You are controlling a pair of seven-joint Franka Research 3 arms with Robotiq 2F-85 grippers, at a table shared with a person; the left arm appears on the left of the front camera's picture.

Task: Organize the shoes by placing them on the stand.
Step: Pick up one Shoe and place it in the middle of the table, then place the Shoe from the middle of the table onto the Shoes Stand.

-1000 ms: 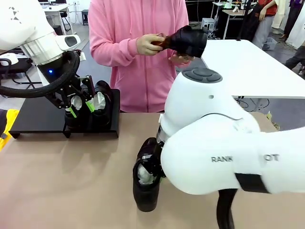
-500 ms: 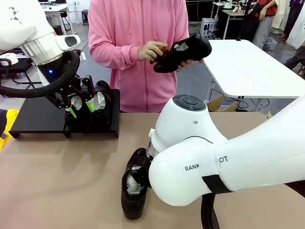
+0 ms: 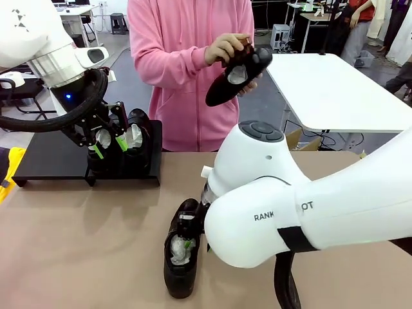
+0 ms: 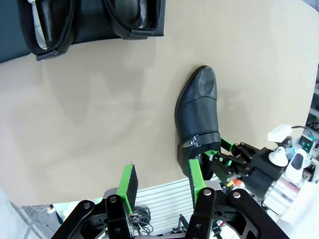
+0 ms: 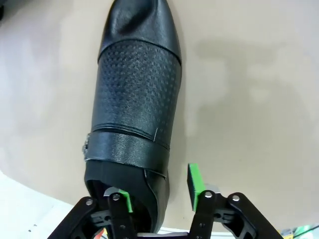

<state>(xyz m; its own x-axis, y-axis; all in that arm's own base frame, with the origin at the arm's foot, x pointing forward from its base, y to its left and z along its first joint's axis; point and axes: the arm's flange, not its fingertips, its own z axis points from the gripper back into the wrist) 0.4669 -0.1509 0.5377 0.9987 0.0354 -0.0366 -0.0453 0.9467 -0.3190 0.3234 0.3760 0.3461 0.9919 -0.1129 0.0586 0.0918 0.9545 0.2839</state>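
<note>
Two black shoes (image 3: 136, 132) (image 4: 50, 25) stand on the right end of the low black stand (image 3: 45, 158) (image 4: 92, 17). My left gripper (image 3: 108, 147) (image 4: 163, 179) hangs open just over them, holding nothing. A third shoe (image 3: 180, 264) (image 4: 197, 114) (image 5: 137, 94) rests on the brown table near the front. My right gripper (image 3: 190, 243) (image 5: 159, 191) is open by its strap, one finger inside the opening and the other clear of its side. A person in pink holds a fourth shoe (image 3: 238, 74) in both hands above the far edge.
My right arm's white bulk (image 3: 309, 212) covers the front right of the table. The stand's left part is bare. A white table (image 3: 335, 90) stands behind on the right. Something yellow (image 3: 8, 170) lies at the far left edge.
My right gripper carried the shoe left and down to the table, then opened off it. The person turned and lowered the shoe in their hands. My left arm stayed still.
</note>
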